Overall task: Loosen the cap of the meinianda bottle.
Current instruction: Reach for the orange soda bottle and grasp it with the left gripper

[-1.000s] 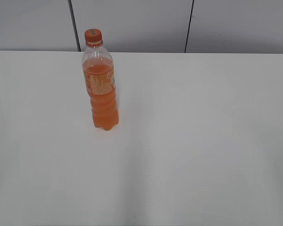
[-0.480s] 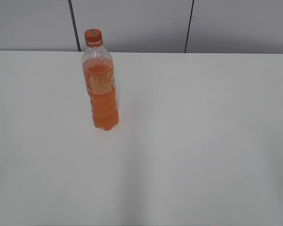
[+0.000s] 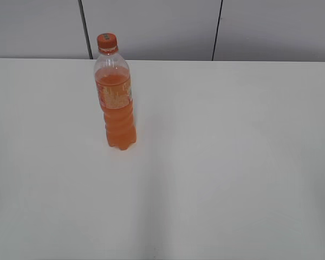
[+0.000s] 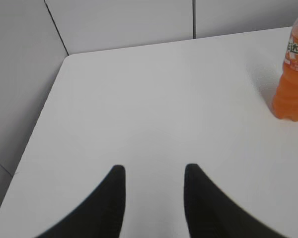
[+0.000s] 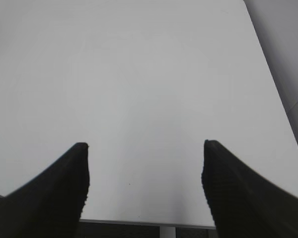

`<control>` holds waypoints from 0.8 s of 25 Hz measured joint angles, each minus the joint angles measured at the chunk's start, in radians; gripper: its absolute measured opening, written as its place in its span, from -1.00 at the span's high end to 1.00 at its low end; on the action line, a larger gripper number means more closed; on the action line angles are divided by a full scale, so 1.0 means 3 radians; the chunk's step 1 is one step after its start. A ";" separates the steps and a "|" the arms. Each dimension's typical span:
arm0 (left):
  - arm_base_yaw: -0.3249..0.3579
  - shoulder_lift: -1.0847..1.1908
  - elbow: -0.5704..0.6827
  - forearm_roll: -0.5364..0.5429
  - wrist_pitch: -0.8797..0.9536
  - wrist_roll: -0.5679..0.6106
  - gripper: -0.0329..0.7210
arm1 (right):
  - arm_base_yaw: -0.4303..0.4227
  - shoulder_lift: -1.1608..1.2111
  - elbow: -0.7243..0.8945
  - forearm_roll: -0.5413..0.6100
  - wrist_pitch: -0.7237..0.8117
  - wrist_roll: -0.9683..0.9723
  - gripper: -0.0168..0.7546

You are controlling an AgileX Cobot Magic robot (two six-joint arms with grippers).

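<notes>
The meinianda bottle (image 3: 117,103) stands upright on the white table, left of centre in the exterior view, holding orange drink, with an orange-and-white label. Its orange cap (image 3: 106,41) sits on top. The bottle's lower body also shows at the right edge of the left wrist view (image 4: 292,84); the cap is cut off there. My left gripper (image 4: 151,168) is open and empty, well short of the bottle and to its left. My right gripper (image 5: 145,144) is open and empty over bare table near the front edge. Neither gripper shows in the exterior view.
The white table (image 3: 233,162) runs back to a grey panelled wall (image 3: 151,27). Its left edge and back corner show in the left wrist view (image 4: 64,59). Its front edge (image 5: 139,223) and right edge show in the right wrist view.
</notes>
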 joint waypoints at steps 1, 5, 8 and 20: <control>0.0000 0.0000 0.0000 0.0029 -0.0004 0.0000 0.18 | 0.0000 0.0000 0.0000 0.0000 0.0000 0.0000 -0.42; 0.0000 0.0000 0.0000 0.0072 -0.0010 0.0000 -0.13 | 0.0000 0.0000 0.0000 0.0000 0.0000 0.0000 -0.42; 0.0000 0.0000 0.0000 0.0081 -0.0039 0.0000 -0.24 | 0.0000 0.0000 0.0000 0.0000 0.0000 0.0000 -0.42; 0.0000 0.0572 -0.0052 -0.0002 -0.0941 0.0000 -0.28 | 0.0000 0.0000 0.0000 0.0000 0.0000 0.0000 -0.42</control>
